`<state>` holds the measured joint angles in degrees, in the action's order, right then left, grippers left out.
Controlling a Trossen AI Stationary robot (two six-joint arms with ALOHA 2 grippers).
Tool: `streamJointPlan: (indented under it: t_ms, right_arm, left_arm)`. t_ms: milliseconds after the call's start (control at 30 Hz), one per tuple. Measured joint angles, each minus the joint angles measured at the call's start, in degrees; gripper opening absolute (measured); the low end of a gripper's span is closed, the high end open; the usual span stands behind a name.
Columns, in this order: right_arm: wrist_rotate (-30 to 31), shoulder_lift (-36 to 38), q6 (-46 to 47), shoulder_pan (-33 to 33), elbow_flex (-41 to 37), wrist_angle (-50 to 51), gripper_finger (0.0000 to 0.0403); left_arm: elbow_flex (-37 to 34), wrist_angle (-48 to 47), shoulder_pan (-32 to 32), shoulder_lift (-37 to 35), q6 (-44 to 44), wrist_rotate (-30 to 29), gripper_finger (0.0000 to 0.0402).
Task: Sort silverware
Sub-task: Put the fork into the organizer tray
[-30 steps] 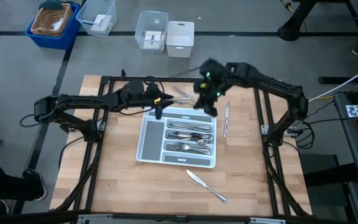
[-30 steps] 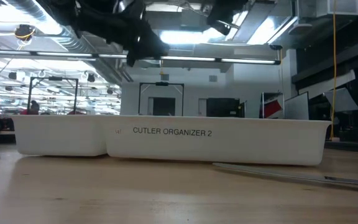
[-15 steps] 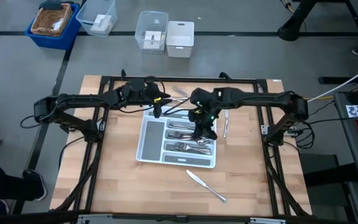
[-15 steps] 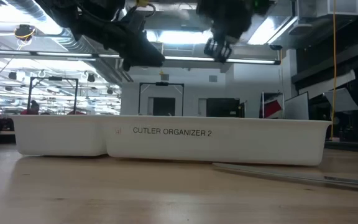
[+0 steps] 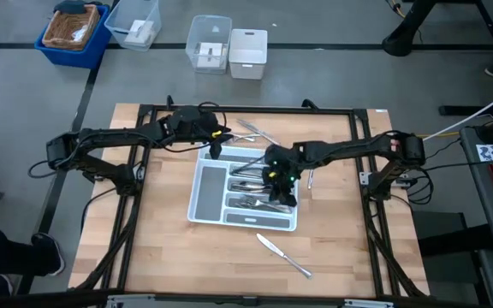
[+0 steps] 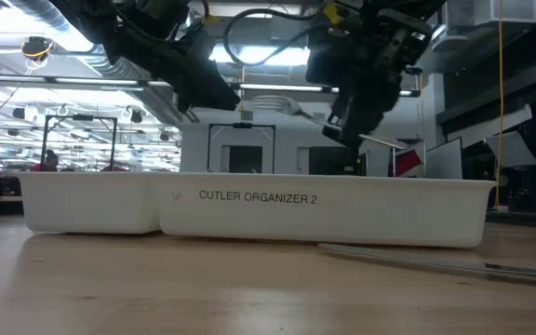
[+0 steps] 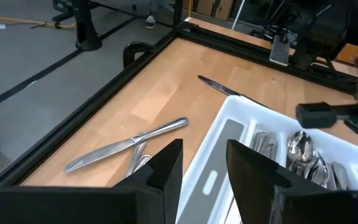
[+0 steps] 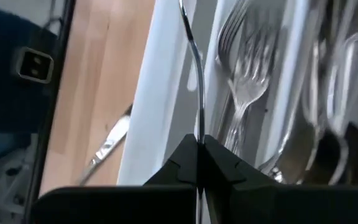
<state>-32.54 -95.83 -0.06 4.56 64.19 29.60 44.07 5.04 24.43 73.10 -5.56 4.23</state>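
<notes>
right gripper (image 5: 284,190) sits over the white cutlery organizer (image 5: 202,205), fingers clamped on a thin piece of silverware (image 8: 196,74) above the fork compartment; can't tell which utensil. left gripper (image 5: 216,147) hovers at the organizer's far edge, fingers (image 7: 165,167) parted, holding nothing. forks (image 8: 248,81) and spoons (image 7: 302,147) lie in the organizer. loose knives on the table: one (image 5: 284,256) just in front of the organizer, a pile (image 5: 251,130) beyond it.
</notes>
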Motion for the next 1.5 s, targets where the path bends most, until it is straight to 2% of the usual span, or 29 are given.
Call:
streamJointPlan:
  t_ms: [233,367,1267,1367,1500]
  right_arm:
    - [7.6,0.0,-0.1,-3.7,-2.0,-0.1,0.001]
    - [10.0,0.0,-0.2,-4.0,-2.7,0.0,0.0015]
    - [13.5,0.0,-0.2,-3.8,-3.2,0.0,0.0019]
    - [13.5,0.0,-0.2,-3.8,-3.2,0.0,0.0031]
    - [14.1,0.0,1.1,-3.8,-3.2,0.0,0.0071]
  left_arm:
    - [0.0,-0.1,0.6,0.0,0.0,0.0,0.0114]
    - [0.0,-0.1,0.5,0.0,0.0,0.0,0.0114]
    - [0.0,-0.1,0.5,0.0,0.0,0.0,0.0114]
    - [0.0,-0.1,0.5,0.0,0.0,0.0,0.0114]
    - [0.0,-0.1,0.5,0.0,0.0,0.0,0.0114]
